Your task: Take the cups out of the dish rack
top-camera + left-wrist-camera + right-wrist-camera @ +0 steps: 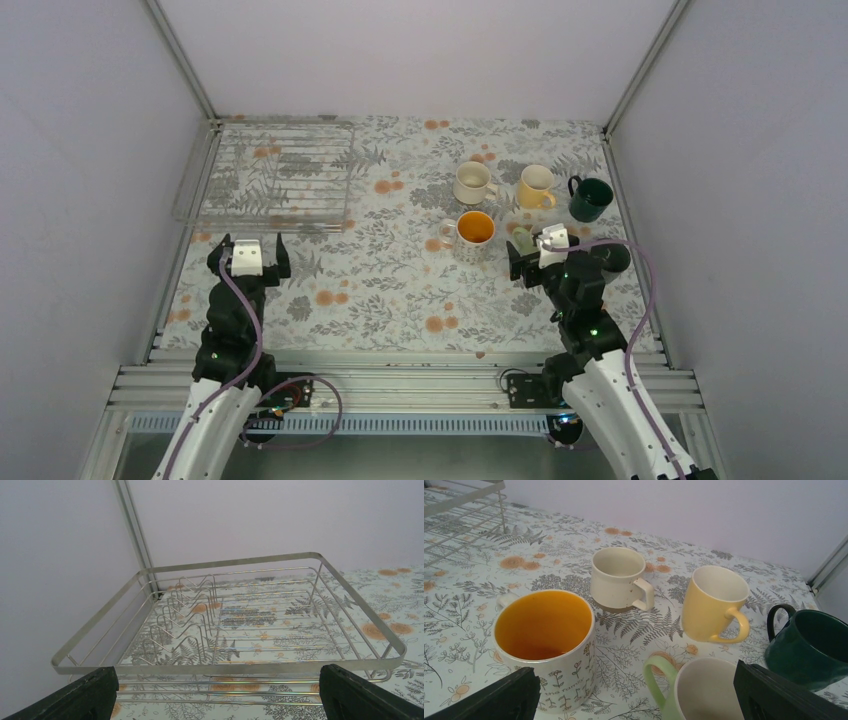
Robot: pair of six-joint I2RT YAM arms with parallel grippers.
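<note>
Cups on tablecloth, outside dish rack

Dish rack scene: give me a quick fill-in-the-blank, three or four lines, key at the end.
The dish rack is ____ of mugs.
Between the cream mug and the dark green mug stands one coloured ____.
The patterned mug is ____ inside.
The left end effector and right end effector are both ____.
Missing: empty, yellow, orange, open.

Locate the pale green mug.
In the right wrist view, the pale green mug sits just before the right claw, between the orange-lined mug and the dark green mug.
</note>
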